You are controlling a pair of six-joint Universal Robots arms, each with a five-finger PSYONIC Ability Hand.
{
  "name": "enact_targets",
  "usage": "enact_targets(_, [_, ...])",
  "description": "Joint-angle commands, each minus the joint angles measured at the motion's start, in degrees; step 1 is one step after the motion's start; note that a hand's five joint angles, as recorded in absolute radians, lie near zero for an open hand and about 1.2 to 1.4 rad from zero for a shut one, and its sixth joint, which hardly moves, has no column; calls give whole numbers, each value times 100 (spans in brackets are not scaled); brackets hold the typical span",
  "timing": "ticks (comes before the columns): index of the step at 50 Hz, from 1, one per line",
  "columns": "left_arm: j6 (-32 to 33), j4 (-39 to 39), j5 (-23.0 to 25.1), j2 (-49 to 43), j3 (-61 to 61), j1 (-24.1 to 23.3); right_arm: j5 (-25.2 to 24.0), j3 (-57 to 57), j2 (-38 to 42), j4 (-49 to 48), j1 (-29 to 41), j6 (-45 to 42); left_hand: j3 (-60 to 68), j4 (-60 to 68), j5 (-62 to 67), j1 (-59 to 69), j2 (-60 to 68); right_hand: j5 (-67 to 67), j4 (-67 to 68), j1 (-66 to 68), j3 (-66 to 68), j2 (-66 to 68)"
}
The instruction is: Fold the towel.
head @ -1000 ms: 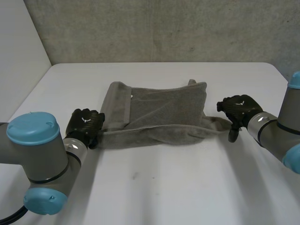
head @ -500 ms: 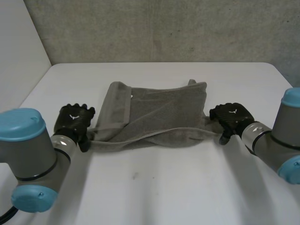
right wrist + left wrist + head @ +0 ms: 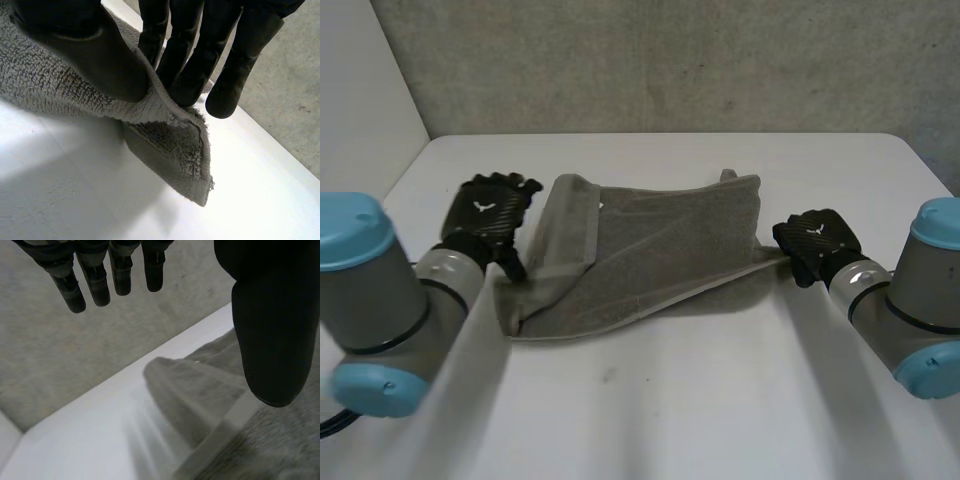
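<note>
On the white table [image 3: 720, 400], right hand [image 3: 817, 240] pinches towel [image 3: 660, 250] corner; left hand [image 3: 488, 215] spread, empty.

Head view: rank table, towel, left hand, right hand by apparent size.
1. table: largest, runs under everything.
2. towel: spans most of the gap between the two hands.
3. left hand and right hand: look about alike, so no ranking between them.
</note>
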Motion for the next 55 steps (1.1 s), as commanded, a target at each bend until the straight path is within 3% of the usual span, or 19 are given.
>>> enact_targets(1, [-197,-168,4,-843,775,-298,-17,72,-31,7,0,-31,190,182,166,168,194,314,330,361,362,354])
enact_targets(7, [-391,-459,-5,-1424,1312,-561,0,99,-4,15,0,-206,190,182,166,168,194,314,330,361,362,354])
enact_targets(17, [-303,-503,-199,-2313,1963,-579,9,151,-13,15,17,-356,527,518,502,505,530,314,330,361,362,354])
enact_targets(19, [-190,-486,-792,-2410,2156,-457,18,151,-30,15,17,-356,996,988,972,974,1000,314,330,361,362,354])
enact_targets(20, [-189,-486,-796,-2410,2157,-456,18,151,-31,15,17,-356,998,989,973,976,1001,314,330,361,362,354])
enact_targets(21, [-102,-468,-1301,-2392,2226,-317,18,160,-39,15,17,-356,998,989,973,976,1001,314,330,361,362,354])
enact_targets(22, [-101,-468,-1306,-2392,2227,-316,18,160,-57,15,17,-356,998,989,973,976,1001,314,330,361,362,354])
enact_targets(24, [127,-320,-2364,-2122,2236,104,18,152,-66,15,17,-347,964,956,940,942,968,314,330,361,362,354])
enact_targets(28, [321,33,-2791,-1803,2113,422,18,151,-66,15,17,-356,981,973,956,959,984,314,330,361,362,354])
enact_targets(33, [549,200,-2413,-1390,1603,730,27,151,-66,24,17,-347,947,939,923,925,950,314,330,361,362,354])
enact_targets(35, [550,200,-1898,-1110,1183,756,27,151,-66,24,26,-347,863,855,839,842,867,314,330,361,362,354])
enact_targets(38, [549,209,-1587,-942,917,756,36,160,-101,42,35,-338,846,838,822,824,850,314,330,361,362,354])
enact_targets(40, [532,226,-844,-452,297,704,44,169,-127,59,35,-330,746,738,722,724,749,314,330,361,362,354])
enact_targets(43, [514,244,-594,-248,65,669,44,169,-215,190,43,-294,644,636,620,623,648,314,330,361,362,354])
enact_targets(45, [462,261,-122,207,-434,546,36,169,-250,252,44,-286,678,669,653,656,681,314,330,361,362,354])
enact_targets(55, [426,156,364,684,-1315,458,36,169,-303,402,35,-294,1267,1259,1242,1245,1270,314,330,361,362,354])
